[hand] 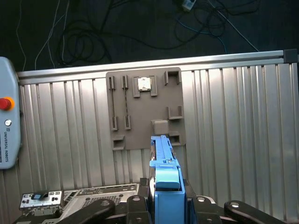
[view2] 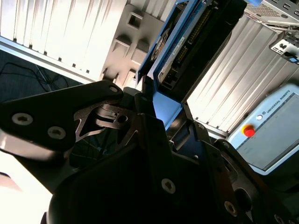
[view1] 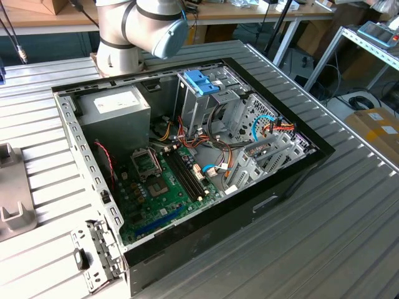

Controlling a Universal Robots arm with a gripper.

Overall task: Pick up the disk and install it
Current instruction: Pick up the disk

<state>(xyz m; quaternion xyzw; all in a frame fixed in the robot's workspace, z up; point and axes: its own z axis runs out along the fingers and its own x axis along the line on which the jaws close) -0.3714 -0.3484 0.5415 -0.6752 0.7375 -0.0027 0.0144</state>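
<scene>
Item: flat grey-metal disk with light-blue plastic rails (view2: 187,46). It is clamped edge-on in your black gripper (view2: 161,111), held off the grey slotted holder plate (hand: 140,119).
Pick: done.
Install: outstanding. The silver drive cage (view1: 209,109) stands at one o'clock from the green motherboard (view1: 159,187).

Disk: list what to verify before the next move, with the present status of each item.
1. Grip: ok. The gripper is shut on the disk, with a blue rail between its fingers.
2. Disk free of the grey holder plate: ok. It appears to be held above the plate in the first wrist view.
3. Case open: ok. The exterior view shows its inside uncovered.
4. Drive cage bay free: cannot tell.
5. Cables clear of the cage: not ok. Bundles lie right beside it.
</scene>
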